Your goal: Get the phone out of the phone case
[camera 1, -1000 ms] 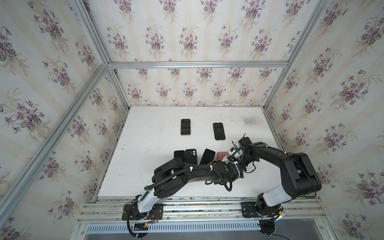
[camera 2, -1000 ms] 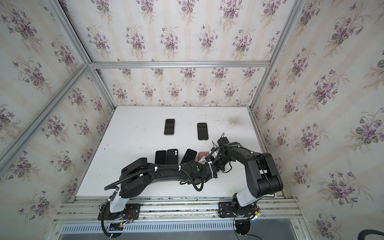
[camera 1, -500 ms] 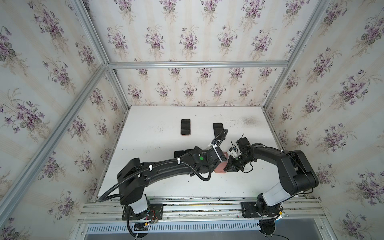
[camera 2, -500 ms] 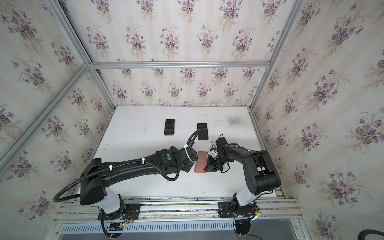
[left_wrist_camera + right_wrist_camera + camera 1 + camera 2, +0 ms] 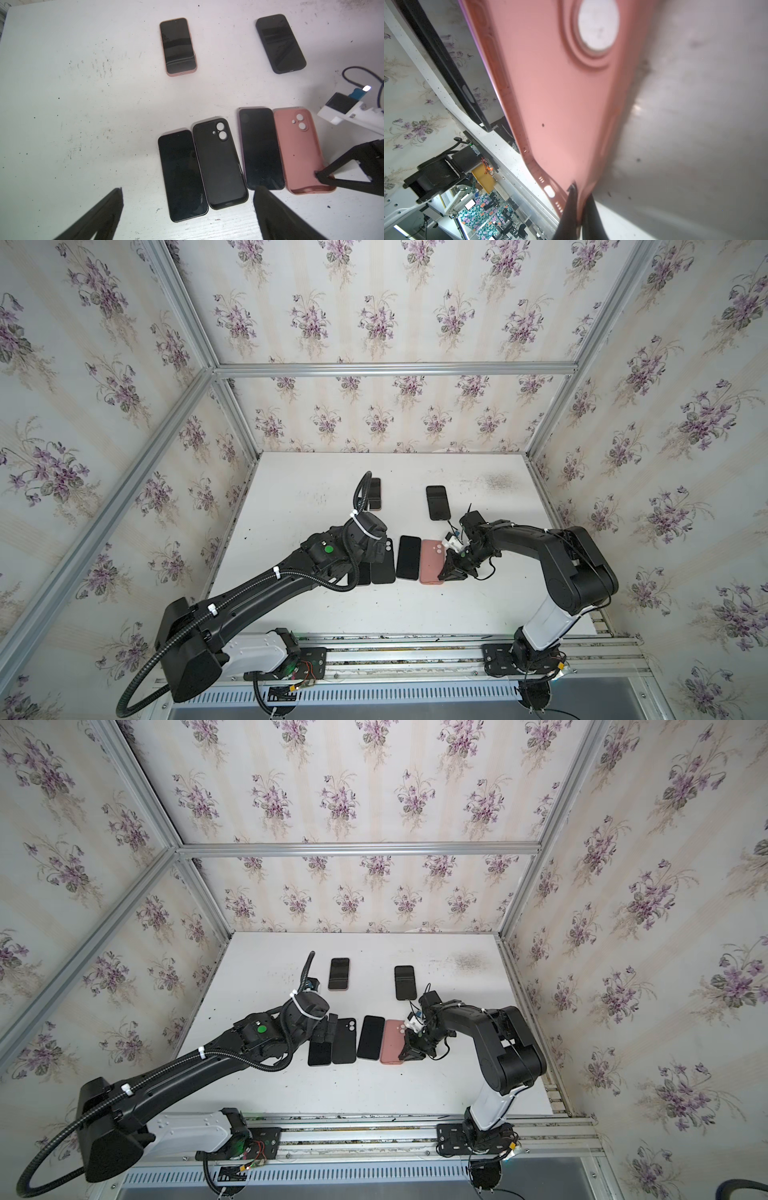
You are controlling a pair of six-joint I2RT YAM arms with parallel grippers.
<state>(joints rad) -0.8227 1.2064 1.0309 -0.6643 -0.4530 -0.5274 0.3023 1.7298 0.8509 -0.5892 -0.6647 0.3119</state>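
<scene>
Right claw is clamped on the rim of the pink case, at the long side close to the corner nearest the rail. I read the two fingertips pinched together on the thin wall, one inside and one outside. I see the case open side up and empty, with its camera cutouts at the end far from this claw. I cannot tell whether the gripped corner is off the table. The phone lies flat and screen up, out of the case, just beyond the case's other long side from the right claw. Left claw hangs above the table with its fingers spread wide and nothing between them. Below the left claw lie a black case, empty and open side up, and a second bare phone touching its side. Beyond both claws, toward the back wall, I see a pink-cased phone and a dark-cased phone, well apart from each other.
</scene>
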